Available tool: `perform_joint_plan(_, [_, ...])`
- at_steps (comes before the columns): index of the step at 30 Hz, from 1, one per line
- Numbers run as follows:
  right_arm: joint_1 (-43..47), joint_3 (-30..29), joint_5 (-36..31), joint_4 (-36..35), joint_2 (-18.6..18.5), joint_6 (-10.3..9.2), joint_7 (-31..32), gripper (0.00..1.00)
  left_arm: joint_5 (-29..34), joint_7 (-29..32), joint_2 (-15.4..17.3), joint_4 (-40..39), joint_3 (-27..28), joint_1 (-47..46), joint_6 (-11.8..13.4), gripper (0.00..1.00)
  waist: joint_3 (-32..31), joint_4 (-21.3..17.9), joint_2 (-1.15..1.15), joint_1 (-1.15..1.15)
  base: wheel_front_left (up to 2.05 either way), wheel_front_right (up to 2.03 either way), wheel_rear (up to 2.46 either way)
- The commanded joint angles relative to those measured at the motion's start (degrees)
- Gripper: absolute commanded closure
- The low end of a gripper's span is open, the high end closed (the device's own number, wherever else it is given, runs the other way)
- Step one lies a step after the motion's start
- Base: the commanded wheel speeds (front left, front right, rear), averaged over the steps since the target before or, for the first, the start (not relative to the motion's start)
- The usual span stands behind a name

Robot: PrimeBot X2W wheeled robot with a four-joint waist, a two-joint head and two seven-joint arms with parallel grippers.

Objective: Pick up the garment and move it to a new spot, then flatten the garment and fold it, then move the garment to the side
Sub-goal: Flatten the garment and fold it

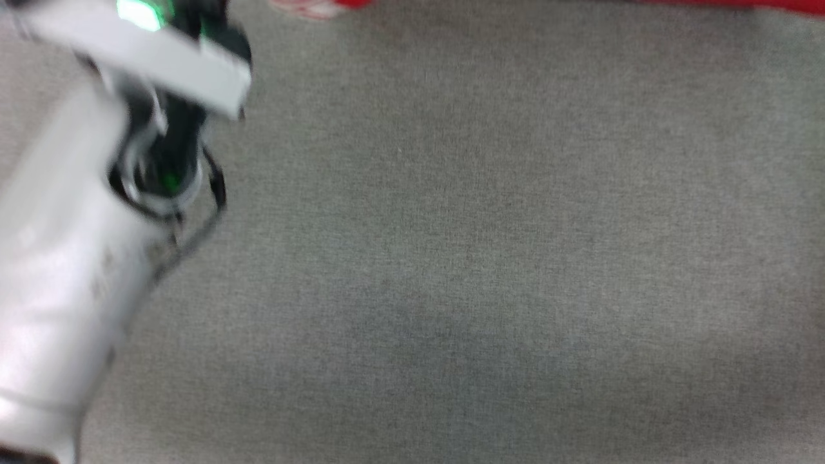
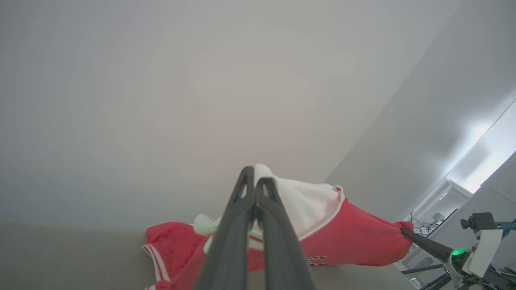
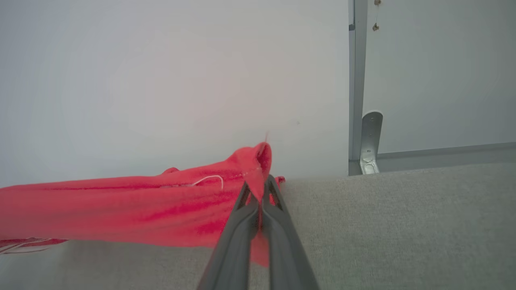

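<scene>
Your left gripper (image 2: 255,177) has its jaws pressed together on a white sleeve of the garment (image 2: 350,237), with the cloth bunched up past the tips. Your right gripper (image 3: 259,187) has its jaws clamped on a fold of the red body, and a peak of fabric stands above them. The garment is stretched between the two jaws as a long red band, over the far part of the grey cloth-covered desk (image 1: 451,258) and close to the pale wall (image 2: 201,80). A striped trim edge droops at the lower end by your left jaws; you cannot tell whether it touches the desk. In the blurred head view, the pale left forearm (image 1: 64,258) reaches up the left side, and the garment is a thin red strip along the top edge. A metal bracket (image 3: 369,141) sits on the wall beyond the desk's back edge.
</scene>
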Motion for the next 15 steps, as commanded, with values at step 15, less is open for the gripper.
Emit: perform_joint_plan(15, [42.9,-0.6,14.2,-27.8,-8.4,-0.06,11.9,1.00,8.0,-0.3,0.5,-17.3,9.0,42.2,0.1,1.00,-11.6,-1.1,0.00,0.00,0.00,0.00,0.00])
